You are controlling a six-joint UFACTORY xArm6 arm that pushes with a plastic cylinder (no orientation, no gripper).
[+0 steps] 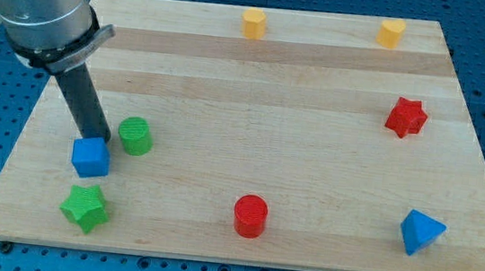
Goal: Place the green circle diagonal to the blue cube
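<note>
The green circle (pixel 136 135) is a short cylinder at the view's left of the wooden board (pixel 267 75). The blue cube (pixel 91 157) lies just below and to the left of it, with a small gap between them. My tip (pixel 98 138) stands at the top edge of the blue cube, just left of the green circle, close to both. The dark rod rises up and left to the grey arm body at the view's top left.
A green star (pixel 85 207) lies below the blue cube. A red cylinder (pixel 250 216) is at bottom centre, a blue triangle (pixel 419 232) at bottom right, a red star (pixel 405 117) at right, and two yellow blocks (pixel 253 23) (pixel 391 32) along the top edge.
</note>
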